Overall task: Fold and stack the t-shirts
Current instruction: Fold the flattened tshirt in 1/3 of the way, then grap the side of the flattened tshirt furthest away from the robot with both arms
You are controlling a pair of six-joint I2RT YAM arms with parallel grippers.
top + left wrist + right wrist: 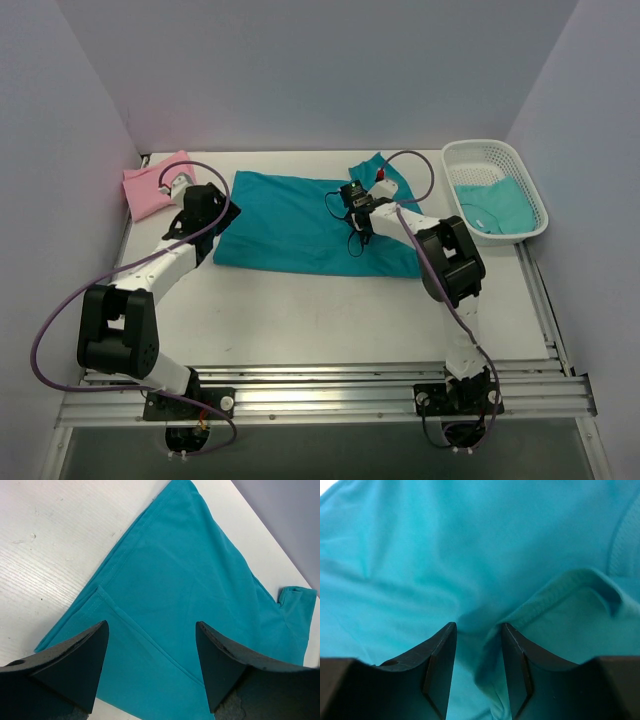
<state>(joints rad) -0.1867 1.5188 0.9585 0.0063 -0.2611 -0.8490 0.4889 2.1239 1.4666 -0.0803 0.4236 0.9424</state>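
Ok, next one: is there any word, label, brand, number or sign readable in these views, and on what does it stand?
None: no view shows readable text.
The spread teal t-shirt, the pink t-shirt, the white mesh basket and the teal t-shirt in the basket are all plain.
One small red patch on the robot hardware is too small to read.

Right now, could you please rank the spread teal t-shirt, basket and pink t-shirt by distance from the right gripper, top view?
1. The spread teal t-shirt, under the right gripper, mid-table.
2. The basket, far right.
3. The pink t-shirt, back-left corner.
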